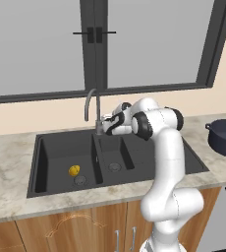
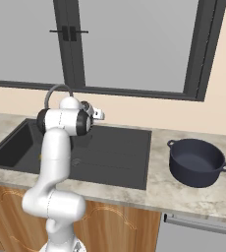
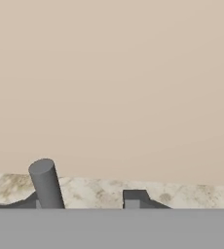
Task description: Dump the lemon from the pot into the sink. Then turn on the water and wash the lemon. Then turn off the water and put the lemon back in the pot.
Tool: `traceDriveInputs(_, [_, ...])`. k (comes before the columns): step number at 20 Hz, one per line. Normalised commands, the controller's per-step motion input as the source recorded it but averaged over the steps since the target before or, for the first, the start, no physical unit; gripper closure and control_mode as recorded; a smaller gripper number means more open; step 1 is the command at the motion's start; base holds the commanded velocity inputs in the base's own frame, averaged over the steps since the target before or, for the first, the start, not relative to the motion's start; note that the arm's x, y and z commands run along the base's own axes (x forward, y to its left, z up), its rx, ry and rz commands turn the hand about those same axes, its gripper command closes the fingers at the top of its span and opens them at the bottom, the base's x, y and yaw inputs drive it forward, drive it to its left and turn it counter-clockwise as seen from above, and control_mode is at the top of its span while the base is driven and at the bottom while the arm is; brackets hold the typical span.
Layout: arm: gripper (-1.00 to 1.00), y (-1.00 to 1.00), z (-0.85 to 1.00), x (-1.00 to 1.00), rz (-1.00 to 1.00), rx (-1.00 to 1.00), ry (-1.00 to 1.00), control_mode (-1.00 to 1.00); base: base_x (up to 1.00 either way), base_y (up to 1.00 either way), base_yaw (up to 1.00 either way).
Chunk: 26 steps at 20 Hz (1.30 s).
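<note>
The lemon (image 1: 74, 171) lies in the larger basin of the sink (image 1: 46, 189), the pot (image 2: 197, 162) empty on the tabletop (image 2: 183, 197); the gripper (image 1: 106, 125) is at the faucet (image 1: 91, 106) base, whether its fingers grip the lever (image 3: 46, 185) I cannot tell; they may slip off it, so no water comes.

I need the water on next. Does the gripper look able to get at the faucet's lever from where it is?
Probably yes. The gripper sits right at the base of the faucet, above the back edge of the sink. The hand view shows a short grey lever close ahead, with nothing between it and the fingertips.
</note>
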Motion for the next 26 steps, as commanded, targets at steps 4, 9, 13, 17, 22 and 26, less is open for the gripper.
traceDriveInputs(4, [1.00,0.00,0.00,0.00,0.00,0.00,0.00,-1.00,0.00,0.00,0.00])
traceDriveInputs(9, [1.00,0.00,0.00,0.01,0.00,0.00,0.00,-1.00,0.00,0.00,0.00])
traceDriveInputs(13, [1.00,-0.49,-0.25,0.03,-0.05,0.03,0.00,-1.00,0.00,0.00,0.00])
traceDriveInputs(17, [1.00,-0.92,-0.36,0.00,-0.11,0.09,0.00,-1.00,0.00,0.00,0.00])
traceDriveInputs(22, [1.00,-1.00,-0.39,-0.01,-0.10,0.15,0.00,-1.00,0.00,0.00,0.00])
traceDriveInputs(26, [1.00,-1.00,-0.42,-0.04,-0.12,0.22,0.00,-1.00,0.00,0.00,0.00])
